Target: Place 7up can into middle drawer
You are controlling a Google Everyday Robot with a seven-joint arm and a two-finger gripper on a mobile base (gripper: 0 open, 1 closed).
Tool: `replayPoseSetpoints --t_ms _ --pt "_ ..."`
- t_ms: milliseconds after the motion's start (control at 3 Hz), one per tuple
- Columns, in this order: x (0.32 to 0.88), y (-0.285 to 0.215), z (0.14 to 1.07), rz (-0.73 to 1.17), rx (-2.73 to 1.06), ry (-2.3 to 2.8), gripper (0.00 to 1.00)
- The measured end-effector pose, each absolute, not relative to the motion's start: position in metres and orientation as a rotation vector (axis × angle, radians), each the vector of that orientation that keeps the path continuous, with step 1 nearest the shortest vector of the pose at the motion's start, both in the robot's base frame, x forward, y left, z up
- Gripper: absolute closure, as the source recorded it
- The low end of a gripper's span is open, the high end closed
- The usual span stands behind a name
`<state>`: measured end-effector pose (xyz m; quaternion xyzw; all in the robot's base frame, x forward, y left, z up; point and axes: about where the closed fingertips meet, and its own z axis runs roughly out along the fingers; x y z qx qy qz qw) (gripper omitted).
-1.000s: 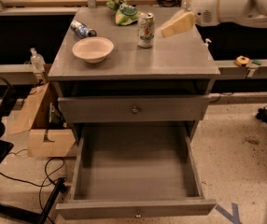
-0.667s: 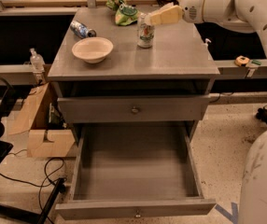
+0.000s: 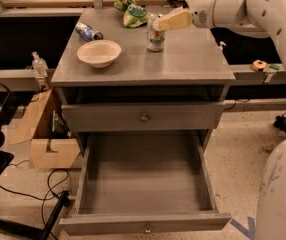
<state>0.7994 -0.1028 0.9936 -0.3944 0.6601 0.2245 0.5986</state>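
The 7up can (image 3: 154,36) stands upright on the grey cabinet top (image 3: 193,59), at the back middle. My gripper (image 3: 159,24) reaches in from the right on the white arm and sits at the can's top right, touching or nearly touching it. The middle drawer (image 3: 108,224) is pulled fully out below, a shallow grey box with nothing in it and a small knob (image 3: 147,229) on its front panel. Above it is a shut drawer front (image 3: 183,116) with its own knob.
A white bowl (image 3: 99,52) sits front left on the cabinet top. A blue can (image 3: 87,32) lies behind it. A green snack bag (image 3: 133,13) is just left behind the 7up can. A cardboard box (image 3: 45,144) and cables lie on the floor to the left.
My gripper has moved left from beside the can to the can's top. The can, bowl and drawers have stayed in place.
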Motion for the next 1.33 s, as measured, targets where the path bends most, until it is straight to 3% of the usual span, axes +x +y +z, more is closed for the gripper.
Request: replayPoseSetpoints --t_ms 1333 --pt "0.901 -0.055 0.9 0.538 -0.805 1.507 0.01"
